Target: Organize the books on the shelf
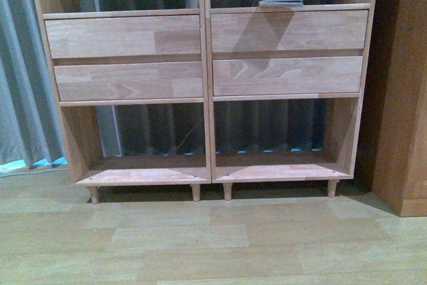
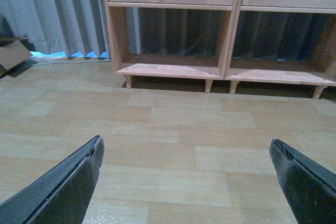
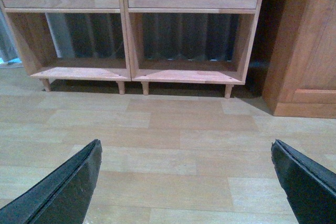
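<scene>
Lying flat on the shelf (image 1: 205,58), just above the right column's drawers (image 1: 288,31), one thin book (image 1: 281,2) looks light, floppy and slick; pinching its front edge seems safest. Left tool (image 2: 185,145) and right tool (image 3: 185,145) both gape wide, empty, above the floor (image 3: 173,124).

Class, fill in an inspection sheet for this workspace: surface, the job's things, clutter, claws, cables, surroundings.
Surface: floor, pale wood-look planks, nothing lying before the shelf.
Job's things: shelf, light wood, both lower compartments hold nothing; one thin pale book lies flat in the upper right compartment.
Clutter: cardboard piece on the floor by the grey curtain.
Claws: left claw open, holding nothing; right claw open, holding nothing.
Cables: pale cable along the curtain's foot; thin one hanging behind the shelf.
Surroundings: grey curtain behind; darker brown cabinet right of the shelf.
</scene>
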You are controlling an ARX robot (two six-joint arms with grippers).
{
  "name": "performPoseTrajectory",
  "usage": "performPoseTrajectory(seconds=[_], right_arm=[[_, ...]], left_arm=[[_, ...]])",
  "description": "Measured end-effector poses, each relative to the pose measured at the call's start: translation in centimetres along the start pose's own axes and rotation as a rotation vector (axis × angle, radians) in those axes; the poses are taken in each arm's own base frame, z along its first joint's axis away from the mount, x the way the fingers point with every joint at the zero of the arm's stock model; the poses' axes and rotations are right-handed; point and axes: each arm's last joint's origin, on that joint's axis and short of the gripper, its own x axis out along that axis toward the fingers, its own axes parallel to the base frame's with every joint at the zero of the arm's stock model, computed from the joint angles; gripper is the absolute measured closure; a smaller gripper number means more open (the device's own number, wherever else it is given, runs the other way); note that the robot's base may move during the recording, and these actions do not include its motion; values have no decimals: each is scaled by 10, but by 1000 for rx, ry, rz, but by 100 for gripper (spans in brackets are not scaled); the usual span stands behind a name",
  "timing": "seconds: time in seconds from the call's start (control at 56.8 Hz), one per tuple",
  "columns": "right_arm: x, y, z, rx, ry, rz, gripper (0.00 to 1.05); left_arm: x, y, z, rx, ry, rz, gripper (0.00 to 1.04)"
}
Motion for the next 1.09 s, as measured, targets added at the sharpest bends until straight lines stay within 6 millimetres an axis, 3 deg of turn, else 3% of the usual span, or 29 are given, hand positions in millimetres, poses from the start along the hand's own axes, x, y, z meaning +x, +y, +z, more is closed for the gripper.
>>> performPoseTrajectory(seconds=[1.093], right_arm=[[0,0,0,0,0,0,7]], left_arm=[[0,0,0,0,0,0,7]])
